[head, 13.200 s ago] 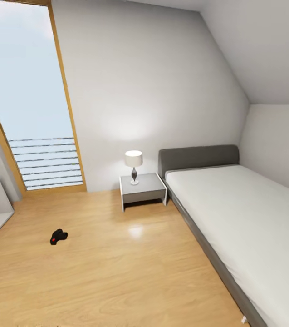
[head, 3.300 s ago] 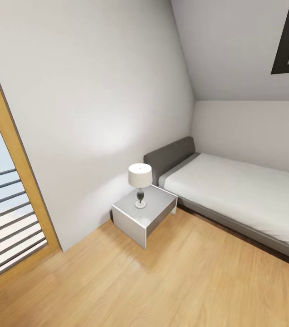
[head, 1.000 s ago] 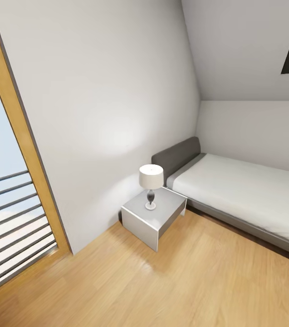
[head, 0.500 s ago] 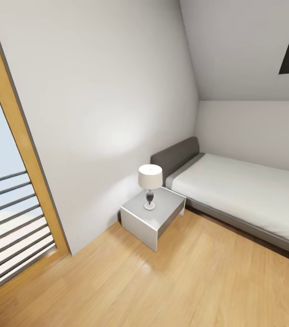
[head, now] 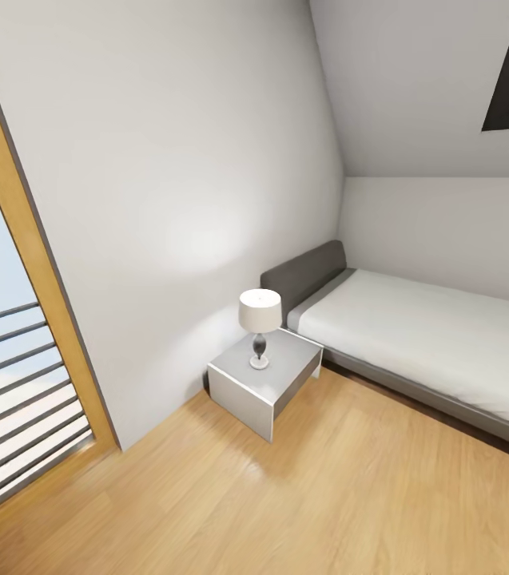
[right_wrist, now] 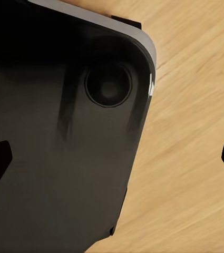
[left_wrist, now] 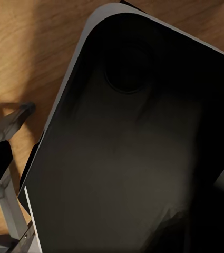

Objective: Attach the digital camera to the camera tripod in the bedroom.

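No readable text, labels, brands, nos. or signs anywhere: head view walls, bed, nightstand, lamp all plain; both wrist views just dark robot body over wood floor, nothing printed.

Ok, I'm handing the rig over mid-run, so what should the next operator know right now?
Left gripper: open, empty, hanging over the robot's own dark base.
Right gripper: open, empty, same pose.
The head view faces the nightstand, lamp and bed.
Grey struts beside the base might be tripod legs; cannot tell.
Done: the robot is in the bedroom.
Left: find the digital camera, pick it up, mount it on the camera tripod.
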Controlling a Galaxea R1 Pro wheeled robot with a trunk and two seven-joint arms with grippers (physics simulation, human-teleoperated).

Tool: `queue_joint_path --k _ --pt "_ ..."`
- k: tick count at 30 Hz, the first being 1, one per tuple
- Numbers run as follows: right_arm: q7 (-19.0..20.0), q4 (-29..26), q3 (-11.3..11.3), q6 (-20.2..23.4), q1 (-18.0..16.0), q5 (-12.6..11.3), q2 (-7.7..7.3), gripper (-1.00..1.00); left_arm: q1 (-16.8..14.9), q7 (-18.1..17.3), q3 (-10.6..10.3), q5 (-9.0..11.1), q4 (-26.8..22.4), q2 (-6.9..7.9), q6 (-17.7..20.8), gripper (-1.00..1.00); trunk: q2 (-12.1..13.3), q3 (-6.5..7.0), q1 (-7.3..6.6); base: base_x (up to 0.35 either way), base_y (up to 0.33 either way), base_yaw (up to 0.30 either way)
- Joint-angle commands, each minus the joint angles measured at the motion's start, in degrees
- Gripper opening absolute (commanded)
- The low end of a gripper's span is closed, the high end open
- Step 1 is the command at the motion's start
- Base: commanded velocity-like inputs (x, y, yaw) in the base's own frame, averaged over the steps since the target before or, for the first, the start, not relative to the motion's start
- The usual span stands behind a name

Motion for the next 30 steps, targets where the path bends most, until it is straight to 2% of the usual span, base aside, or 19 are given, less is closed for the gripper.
queue_joint_path --k 1,30 --pt "-0.03 -0.01 0.04 -0.02 -0.02 0.38 -0.03 1.00 0.02 0.04 0.08 0.11 -0.07 0.00 -0.07 1.00 -0.02 -0.05 0.00 0.000 0.000 -0.006" --pt "-0.03 -0.01 0.04 -0.01 -0.02 0.41 -0.09 1.00 0.03 0.04 -0.02 0.03 -0.07 -0.01 -0.07 1.00 -0.02 -0.05 0.00 -0.016 0.000 -0.001"
